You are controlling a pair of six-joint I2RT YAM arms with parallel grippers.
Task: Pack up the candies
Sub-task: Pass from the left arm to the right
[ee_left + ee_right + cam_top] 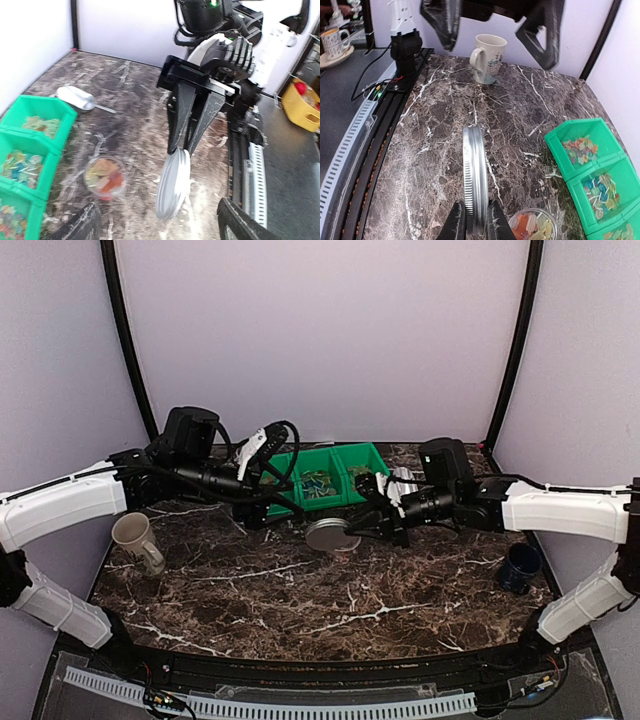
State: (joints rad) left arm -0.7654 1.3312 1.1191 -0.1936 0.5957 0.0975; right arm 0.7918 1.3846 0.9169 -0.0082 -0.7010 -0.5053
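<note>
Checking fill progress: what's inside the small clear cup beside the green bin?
Orange, yellow and pale candies lie heaped in the open clear cup; its bottom is hidden beneath them. A silver lid is held on edge by the right gripper.

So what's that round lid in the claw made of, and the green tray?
The lid looks like metal: silvery, brushed sheen, ridged rim. The green tray looks like moulded plastic: uniform colour, slightly glossy walls. Neither is certain from looks alone.
</note>
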